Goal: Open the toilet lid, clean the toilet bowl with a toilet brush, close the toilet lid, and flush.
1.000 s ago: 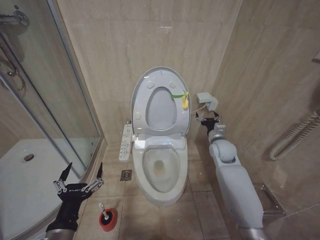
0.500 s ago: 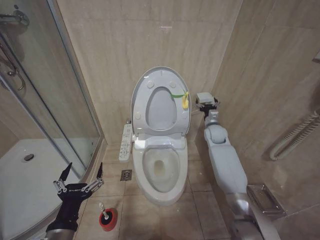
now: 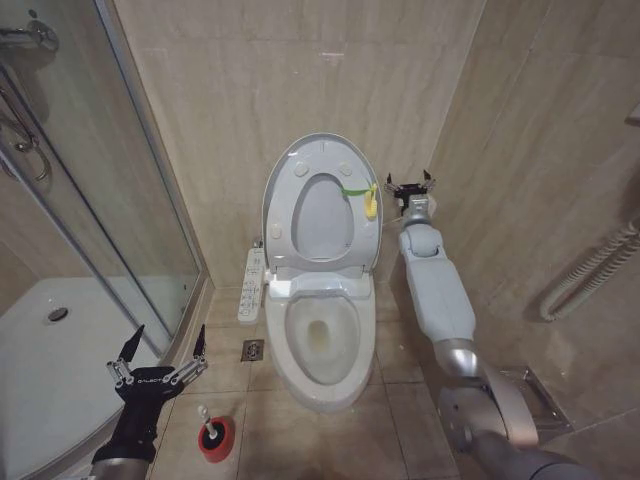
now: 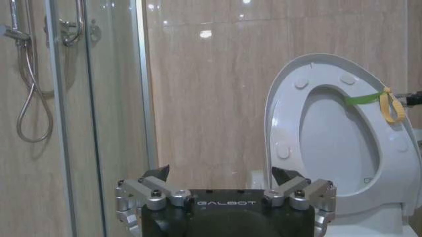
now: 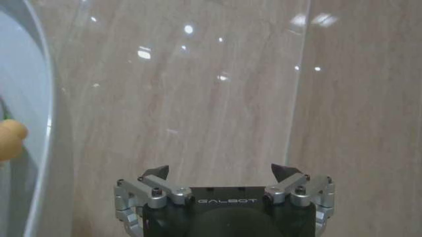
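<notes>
The right gripper [image 3: 409, 184] is raised beside the upright toilet lid [image 3: 322, 205], just off the lid's edge where the yellow-green tag [image 3: 368, 199] hangs. Its fingers are spread wide and hold nothing; in the right wrist view the right gripper [image 5: 221, 173] faces bare wall tile, with the lid edge [image 5: 41, 123] close along one side and a gap between fingertips and wall. The right arm [image 3: 436, 280] runs up through the space between the toilet and the side wall, near both.

The left gripper [image 3: 160, 344] is held level well above the floor by the shower enclosure [image 3: 120, 200], fingers spread wide and empty. In the left wrist view the left gripper [image 4: 221, 174] points toward the back wall, with the shower glass [image 4: 99, 98] on one side and the toilet lid [image 4: 329, 128] farther off on the other.

The toilet bowl [image 3: 320, 345] stands open against the back wall, its button panel [image 3: 251, 284] on the shower side. The seat ring stands raised against the lid. The toilet brush [image 3: 205, 422] sits upright in its red holder [image 3: 215, 439] on the floor tile, near the left gripper and between the bowl and the shower base; its bristle head is hidden inside the holder. A floor drain [image 3: 252, 350] lies just beside the bowl.

The lower right arm is cut off at the picture's bottom edge.
</notes>
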